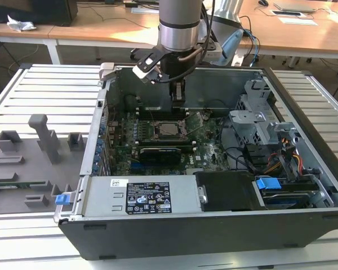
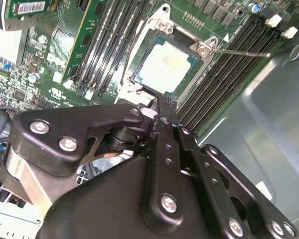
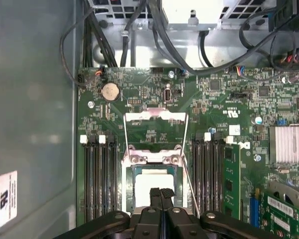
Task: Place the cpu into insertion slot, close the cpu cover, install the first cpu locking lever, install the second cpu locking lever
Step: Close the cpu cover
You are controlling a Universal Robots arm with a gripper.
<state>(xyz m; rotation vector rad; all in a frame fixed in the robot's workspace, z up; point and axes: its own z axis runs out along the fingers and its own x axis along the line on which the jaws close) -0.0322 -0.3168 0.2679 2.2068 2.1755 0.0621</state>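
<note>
Now hovering just above cpu [image 3: 150,183], seated flat in slot [image 3: 130,184], with end effector [image 3: 160,191] clenched on nothing. Probably narrowed into a pusher for open cover [image 3: 155,115].

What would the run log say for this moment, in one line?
cpu in insertion slot | cpu cover open | hand shut, over cpu

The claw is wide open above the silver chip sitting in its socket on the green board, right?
Not quite. The claw is shut, with its two fingers pressed together, as the first wrist view shows. The rest holds: it is above the cpu, which sits in the insertion slot on the green motherboard.
</note>
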